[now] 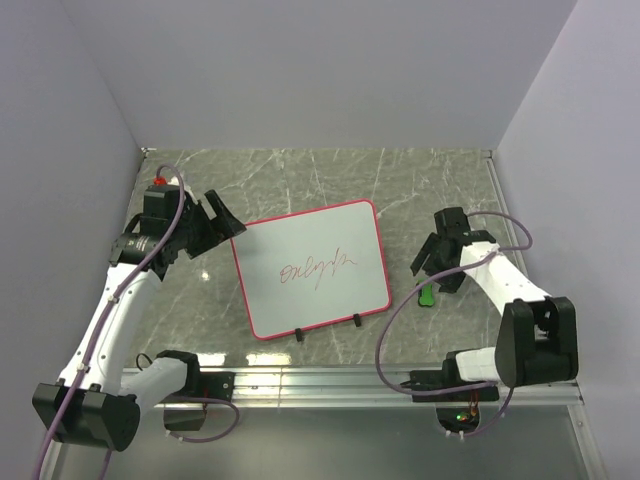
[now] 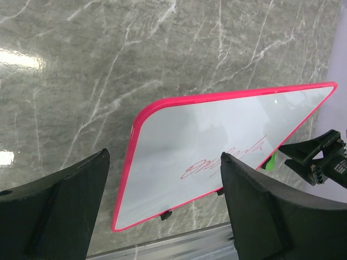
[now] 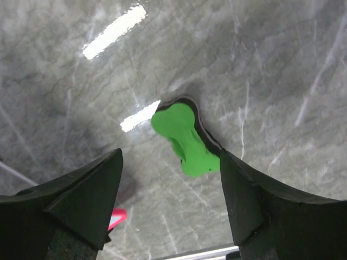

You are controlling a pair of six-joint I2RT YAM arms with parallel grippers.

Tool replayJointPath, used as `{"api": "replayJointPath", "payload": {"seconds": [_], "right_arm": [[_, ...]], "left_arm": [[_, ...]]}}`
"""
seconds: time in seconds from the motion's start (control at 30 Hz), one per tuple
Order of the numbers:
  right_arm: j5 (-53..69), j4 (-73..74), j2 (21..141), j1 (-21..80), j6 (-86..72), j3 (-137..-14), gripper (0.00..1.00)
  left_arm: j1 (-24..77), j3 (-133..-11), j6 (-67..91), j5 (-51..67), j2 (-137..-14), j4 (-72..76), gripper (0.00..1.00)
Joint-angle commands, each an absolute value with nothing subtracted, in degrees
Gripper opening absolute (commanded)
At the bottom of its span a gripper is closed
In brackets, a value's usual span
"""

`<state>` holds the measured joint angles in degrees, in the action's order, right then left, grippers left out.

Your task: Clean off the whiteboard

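Observation:
The whiteboard (image 1: 313,268) lies flat mid-table, pink-red frame, red scribble (image 1: 318,268) at its middle, two black clip feet on its near edge. It also shows in the left wrist view (image 2: 217,151). My left gripper (image 1: 222,226) is open and empty, hovering just left of the board's far-left corner. A green bone-shaped eraser (image 1: 427,294) lies on the table right of the board; in the right wrist view the eraser (image 3: 184,140) sits between and ahead of my open fingers. My right gripper (image 1: 437,266) is open, above the eraser.
The table is grey marble (image 1: 300,180) with white walls on three sides. An aluminium rail (image 1: 330,380) runs along the near edge. A corner of the board's frame (image 3: 116,218) shows low in the right wrist view.

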<state>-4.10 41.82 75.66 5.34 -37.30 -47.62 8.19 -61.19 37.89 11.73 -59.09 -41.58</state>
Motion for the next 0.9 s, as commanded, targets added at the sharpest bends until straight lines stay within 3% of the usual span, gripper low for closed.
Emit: {"api": "replayJointPath", "payload": {"seconds": [0.0,0.5,0.87], "right_arm": [[-5.2,37.7,77.9,4.9,-35.9,-46.4,0.79],[-3.9,35.4,81.7,5.1,-34.5,-44.2,0.74],[-3.4,35.2,84.1,5.4,-34.2,-45.0,0.49]], "left_arm": [[8.4,-63.4,35.9,10.3,-58.9,-41.9,0.88],[8.4,-62.1,35.9,7.7,-57.4,-42.7,0.89],[8.4,-62.8,35.9,6.8,-56.8,-43.4,0.89]]}}
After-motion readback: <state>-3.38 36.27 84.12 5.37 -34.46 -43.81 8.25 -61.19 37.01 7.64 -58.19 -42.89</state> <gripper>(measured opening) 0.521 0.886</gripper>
